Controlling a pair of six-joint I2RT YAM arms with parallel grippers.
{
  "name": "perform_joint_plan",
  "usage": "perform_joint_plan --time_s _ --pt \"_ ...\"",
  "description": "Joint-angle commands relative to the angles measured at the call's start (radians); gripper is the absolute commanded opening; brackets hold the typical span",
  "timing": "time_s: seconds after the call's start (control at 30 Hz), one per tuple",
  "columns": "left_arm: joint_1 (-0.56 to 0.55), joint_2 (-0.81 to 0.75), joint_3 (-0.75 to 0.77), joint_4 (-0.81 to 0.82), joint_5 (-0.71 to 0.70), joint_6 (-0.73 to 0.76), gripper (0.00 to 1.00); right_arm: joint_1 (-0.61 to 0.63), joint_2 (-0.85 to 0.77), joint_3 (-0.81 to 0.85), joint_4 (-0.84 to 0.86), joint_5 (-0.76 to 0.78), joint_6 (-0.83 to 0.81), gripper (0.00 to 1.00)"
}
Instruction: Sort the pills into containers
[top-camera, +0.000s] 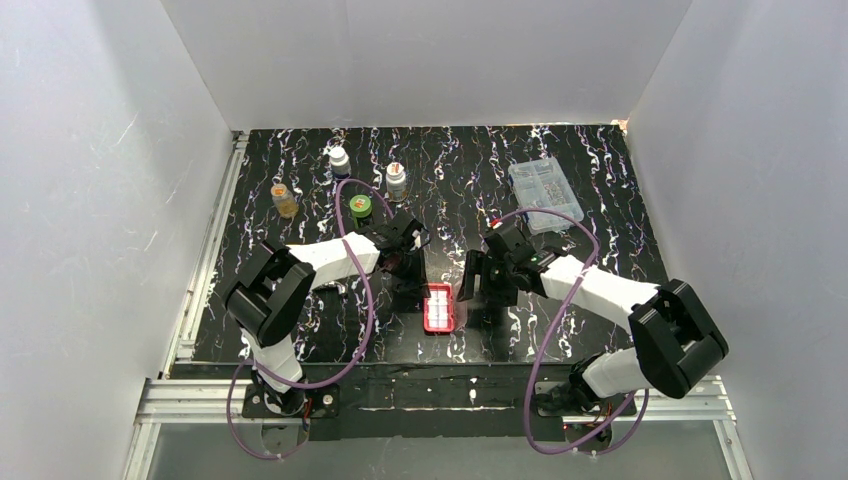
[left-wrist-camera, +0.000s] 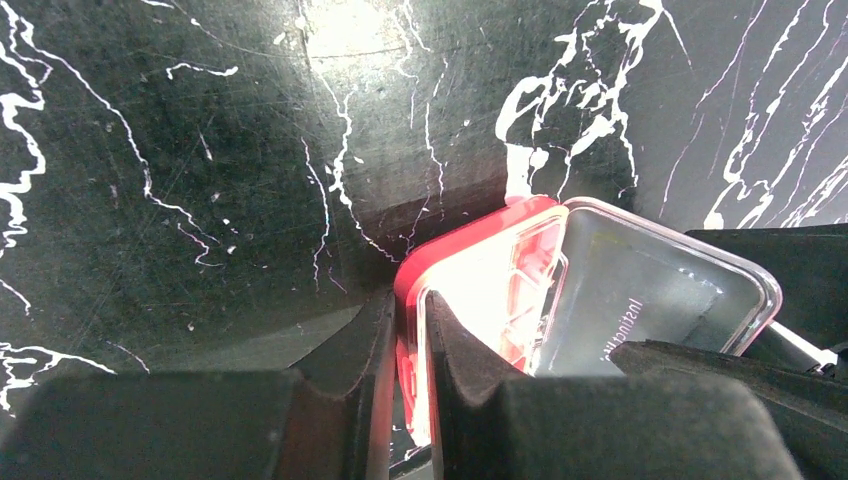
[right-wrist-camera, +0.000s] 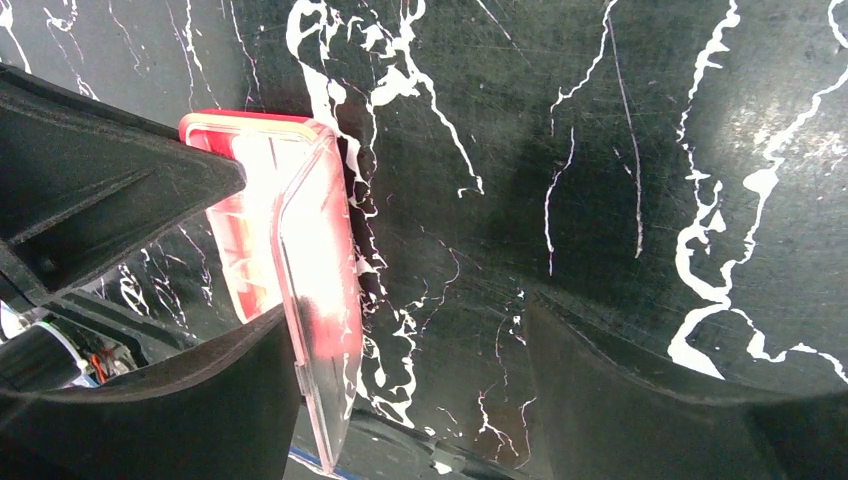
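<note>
Red case (left-wrist-camera: 445, 262) wall is pinched at the tips of the closed left gripper (left-wrist-camera: 408, 330). Just beyond, the clear lid (right-wrist-camera: 318, 300) stands upright just inside one finger of the open right gripper (right-wrist-camera: 410, 340). Best keep the pinch firm and push the lid fully back, baring every compartment (top-camera: 438, 303).

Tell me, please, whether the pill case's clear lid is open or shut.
Open: the clear lid stands swung up from the red pill case, exposing its compartments.
</note>
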Motion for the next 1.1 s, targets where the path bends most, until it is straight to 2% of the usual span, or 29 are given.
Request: perform_joint_plan --time_s 0.0,0.07,0.27,0.43,0.63,0.8,1.07 --pt "-0.001 0.001 0.014 -0.030 0.006 0.029 0.00 -0.006 -0.051 0.009 -0.046 0.062 -0.015 0.79" --pt "-0.001 0.002 0.024 -0.024 0.010 0.029 0.00 -0.006 -0.067 0.017 -0.048 0.058 -0.017 0.74" --pt "-0.002 0.012 0.063 -0.023 0.010 0.031 0.11 -0.005 -0.070 0.059 -0.053 0.043 -0.024 0.60" --pt "-0.001 0.033 0.108 -0.032 0.013 0.037 0.22 -0.003 -0.043 0.094 -0.058 0.044 -0.027 0.41" --pt "-0.002 0.048 0.136 -0.032 0.015 0.043 0.29 -0.002 -0.005 0.138 -0.089 0.069 -0.032 0.21" --pt "-0.002 0.042 0.163 -0.046 0.004 0.053 0.36 -0.003 0.004 0.166 -0.113 0.105 -0.043 0.15" --pt "0.005 0.001 0.206 -0.096 -0.037 0.082 0.49 -0.002 0.000 0.204 -0.162 0.163 -0.051 0.12"
